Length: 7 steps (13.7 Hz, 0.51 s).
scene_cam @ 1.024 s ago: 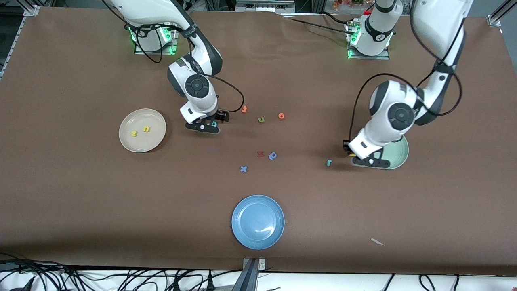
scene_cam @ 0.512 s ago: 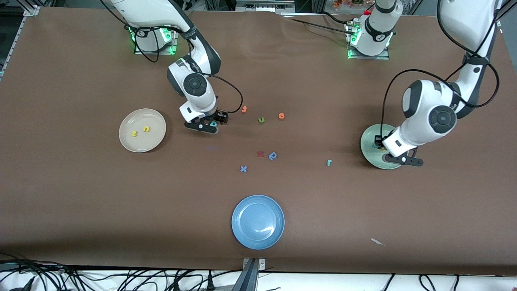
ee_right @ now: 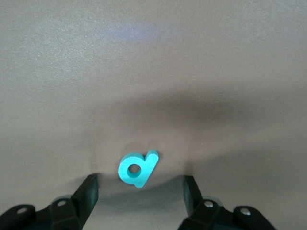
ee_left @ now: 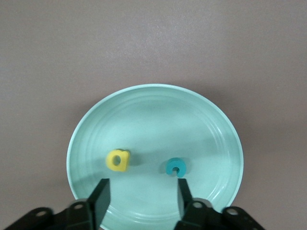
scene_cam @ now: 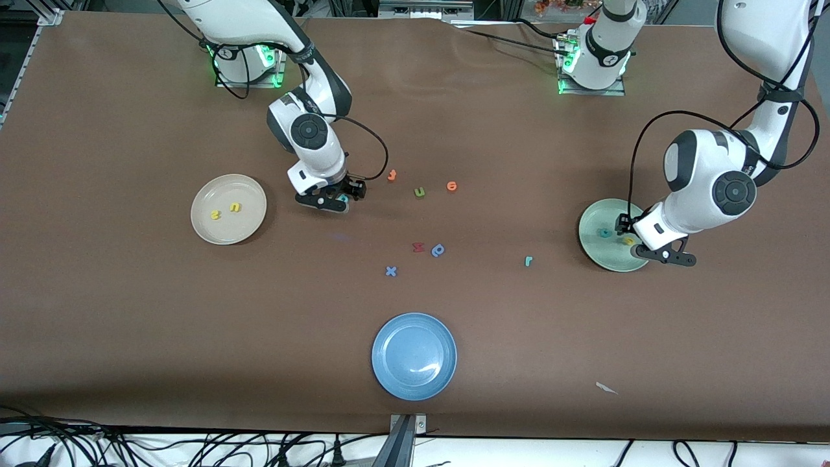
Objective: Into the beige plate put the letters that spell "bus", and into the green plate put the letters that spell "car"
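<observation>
Letters for "bus": yellow s (scene_cam: 215,214) and yellow u (scene_cam: 235,207) lie in the beige plate (scene_cam: 209,231); teal b (ee_right: 137,168) lies flat on the brown surface (scene_cam: 130,311).
Right tool (ee_right: 139,191): low over the b, fingers spread either side, not touching.
Letters for "car": teal c (ee_left: 175,167) and yellow a (ee_left: 118,159) lie apart in the green plate (ee_left: 153,96); teal r (scene_cam: 528,261) rests on the surface, toward the blue plate (scene_cam: 389,383).
Left tool (ee_left: 142,197): over the green plate's rim, fingers apart, empty.

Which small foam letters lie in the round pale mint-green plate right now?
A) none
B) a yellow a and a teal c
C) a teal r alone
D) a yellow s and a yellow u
B: the left wrist view shows the yellow foam a and the teal foam c lying apart inside the pale mint-green plate, while the teal r lies on the table outside it.
</observation>
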Tool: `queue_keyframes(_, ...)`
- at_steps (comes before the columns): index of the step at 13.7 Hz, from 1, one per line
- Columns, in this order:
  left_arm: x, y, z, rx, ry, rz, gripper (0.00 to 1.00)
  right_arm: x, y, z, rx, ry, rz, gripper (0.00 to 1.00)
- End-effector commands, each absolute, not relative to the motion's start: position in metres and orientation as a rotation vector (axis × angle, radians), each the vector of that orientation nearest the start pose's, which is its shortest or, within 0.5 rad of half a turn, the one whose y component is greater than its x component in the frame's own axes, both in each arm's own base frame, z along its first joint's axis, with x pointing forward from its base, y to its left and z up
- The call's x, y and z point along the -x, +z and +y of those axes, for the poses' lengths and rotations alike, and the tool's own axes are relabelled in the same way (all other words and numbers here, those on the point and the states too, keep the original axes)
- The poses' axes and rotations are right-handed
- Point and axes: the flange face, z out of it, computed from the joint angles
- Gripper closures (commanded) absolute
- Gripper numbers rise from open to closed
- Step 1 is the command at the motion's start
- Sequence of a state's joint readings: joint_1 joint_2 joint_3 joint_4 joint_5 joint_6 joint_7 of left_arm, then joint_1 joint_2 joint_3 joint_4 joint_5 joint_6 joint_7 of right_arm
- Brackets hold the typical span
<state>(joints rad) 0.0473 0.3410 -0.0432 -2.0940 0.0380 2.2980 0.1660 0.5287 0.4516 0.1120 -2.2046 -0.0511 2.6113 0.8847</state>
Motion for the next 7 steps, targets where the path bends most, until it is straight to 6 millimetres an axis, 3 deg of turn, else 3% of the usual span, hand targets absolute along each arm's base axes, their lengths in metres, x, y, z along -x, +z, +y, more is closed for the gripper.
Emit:
queue_keyframes(1, -0.567, 0.249, 0.002, 3.124, 0.2, 0.306, 0.3, -0.435, 0.172, 0.329, 3.127, 0.056, 0.343, 0.38)
queue_keyframes(2, -0.567, 0.245, -0.004, 3.13, 0.209, 0.303, 0.3, -0.435, 0.172, 0.329, 3.127, 0.056, 0.343, 0.42)
queue_keyframes(7, -0.576, 0.237, -0.046, 3.217, 0.116, 0.253, 0.3, -0.445, 0.176, 0.324, 3.121, 0.033, 0.363, 0.42)
